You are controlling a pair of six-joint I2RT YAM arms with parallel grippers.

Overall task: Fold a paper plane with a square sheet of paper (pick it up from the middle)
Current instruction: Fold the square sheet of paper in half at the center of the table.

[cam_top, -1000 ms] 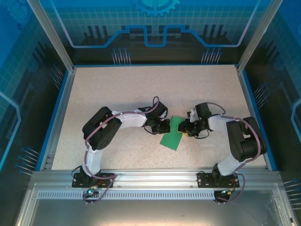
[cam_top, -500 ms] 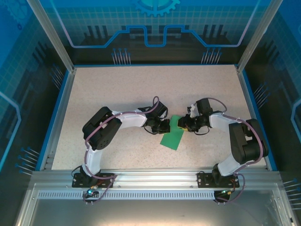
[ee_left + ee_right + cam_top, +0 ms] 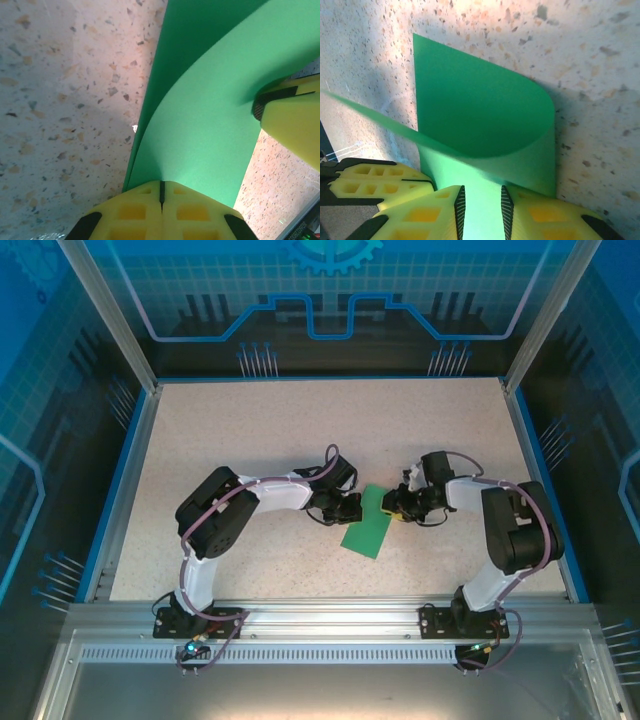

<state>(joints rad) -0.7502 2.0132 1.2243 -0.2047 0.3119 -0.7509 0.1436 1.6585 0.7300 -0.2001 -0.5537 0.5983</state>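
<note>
Left jaws pinch the curled green square sheet of paper [image 3: 210, 125] — right jaws, slightly parted, straddle it.

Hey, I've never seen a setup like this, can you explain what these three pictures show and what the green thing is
This is a robot with two white-and-black arms bolted at the near edge of a speckled beige table. The wide picture looks down from above and behind them. The two close-ups come from a small camera on each wrist, so the yellow shapes at the bottom are that arm's own jaws. On the table lies a thin bright-green sheet of paper, partly curled over itself. The left arm has its jaws shut on one edge of the paper. The right arm has its jaws a little apart with green paper showing between them; whether they pinch it or just press on it, I cannot tell.
</note>
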